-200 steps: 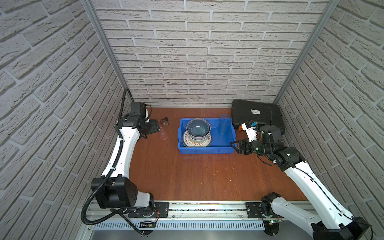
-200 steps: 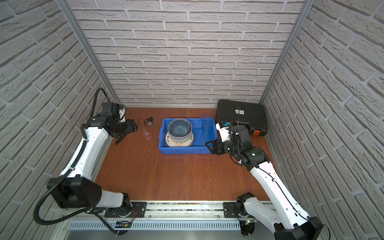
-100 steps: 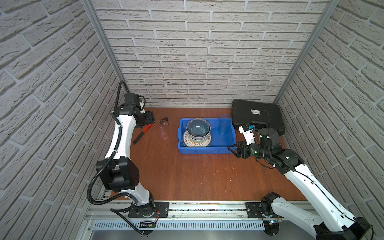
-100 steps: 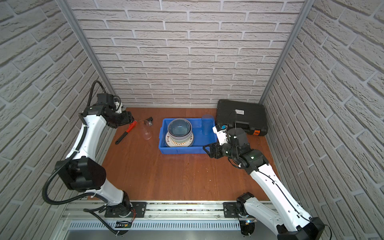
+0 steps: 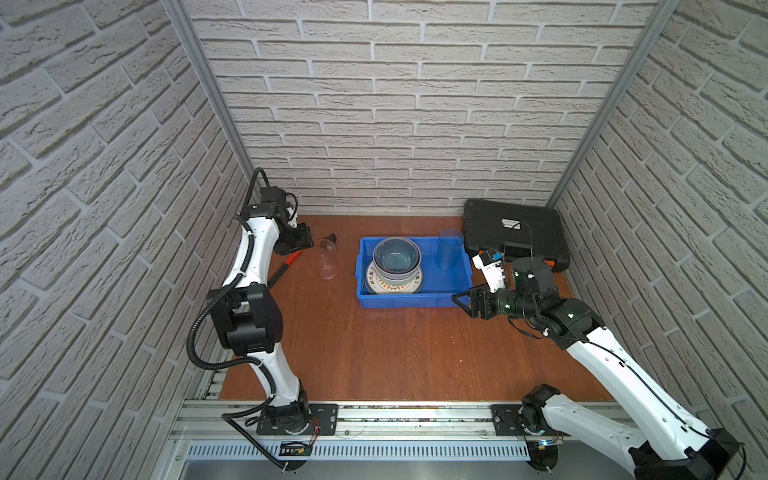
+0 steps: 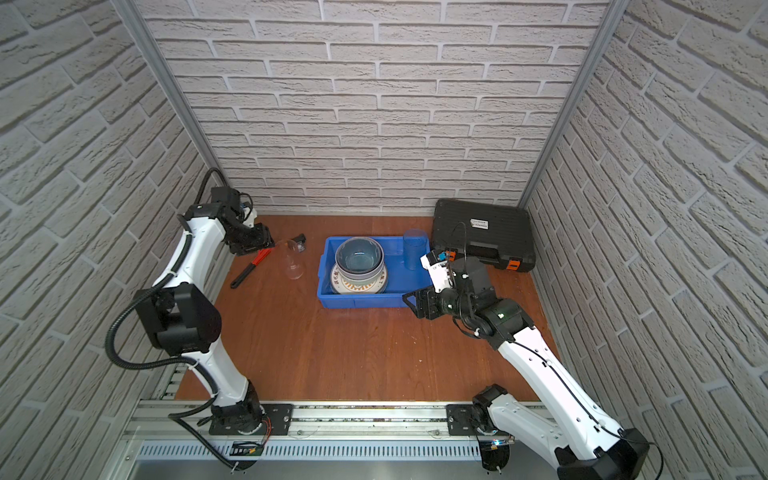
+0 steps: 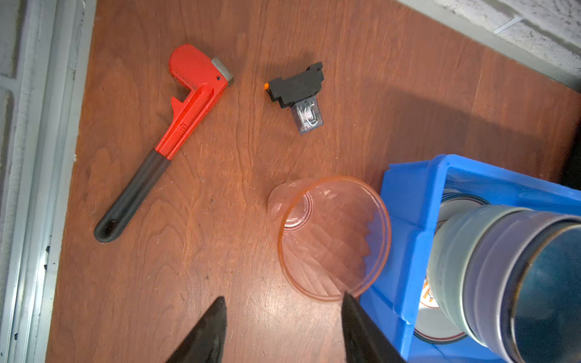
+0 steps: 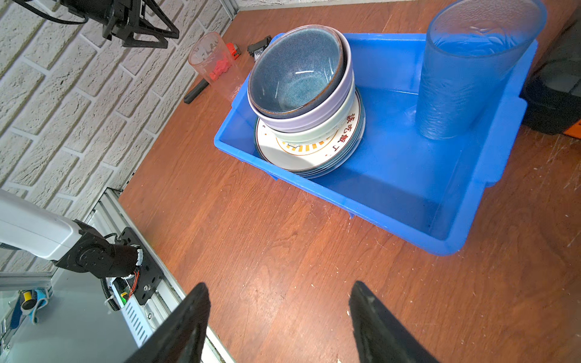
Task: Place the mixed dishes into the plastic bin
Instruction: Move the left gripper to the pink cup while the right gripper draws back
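The plastic bin [image 5: 409,300] [image 6: 361,300] sits mid-table. In it an orange sunburst plate [image 8: 314,151] tops a plate stack, with nested bowls [image 8: 295,72] on it, a dark blue bowl uppermost. A bluish tumbler [image 5: 449,249] [image 8: 465,78] stands in the bin's back right corner. A clear tumbler [image 5: 327,262] [image 7: 333,239] stands upright on the table just left of the bin. My left gripper [image 5: 301,245] [image 7: 283,297] hovers left of that tumbler, open and empty. Off the bin's front right corner, my right gripper [image 5: 467,301] [image 8: 279,283] is open and empty over bare wood.
A red wrench [image 7: 185,103] with a black handle lies on the table under my left gripper. A small black relay [image 7: 297,91] lies behind the clear tumbler. A black tool case [image 5: 513,228] fills the back right corner. Brick walls close three sides.
My left arm has moved its elbow forward and drawn the gripper back, uncovering the wrench, and its jaws have narrowed. My right gripper has drifted slightly to the left.
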Tool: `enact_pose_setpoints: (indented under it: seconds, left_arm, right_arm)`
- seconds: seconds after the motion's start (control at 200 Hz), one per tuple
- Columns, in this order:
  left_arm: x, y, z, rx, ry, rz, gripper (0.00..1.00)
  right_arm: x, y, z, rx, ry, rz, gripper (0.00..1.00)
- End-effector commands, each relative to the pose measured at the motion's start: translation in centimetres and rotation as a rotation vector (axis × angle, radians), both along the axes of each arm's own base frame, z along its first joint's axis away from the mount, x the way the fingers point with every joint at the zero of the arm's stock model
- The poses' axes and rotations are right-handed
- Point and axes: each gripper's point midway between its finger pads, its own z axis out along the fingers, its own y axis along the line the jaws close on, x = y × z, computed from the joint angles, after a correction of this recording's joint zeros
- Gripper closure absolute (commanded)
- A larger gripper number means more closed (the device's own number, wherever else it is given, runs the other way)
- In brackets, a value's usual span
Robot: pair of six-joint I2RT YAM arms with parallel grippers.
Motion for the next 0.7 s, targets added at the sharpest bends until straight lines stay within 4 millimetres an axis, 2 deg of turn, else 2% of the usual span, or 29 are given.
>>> enact_pose_setpoints:
  seconds: [0.0, 0.47, 0.695]
  left_arm:
    - [-0.3, -0.1, -0.9, -0.014, 0.024, -0.026, 0.43]
    - [0.9, -0.7, -4.5, -0.019, 0.113, -0.056, 0.56]
    - [0.9, -1.3, -5.4, 0.000, 0.140, -0.066, 0.71]
  right_arm:
    - [0.2, 0.2, 1.6, 0.015, -0.053, -0.001, 0.29]
    - [-0.2, 0.0, 1.3, 0.005, -0.058, -0.015, 0.28]
    - [-0.4, -0.3, 1.3, 0.002, -0.059, -0.025, 0.29]
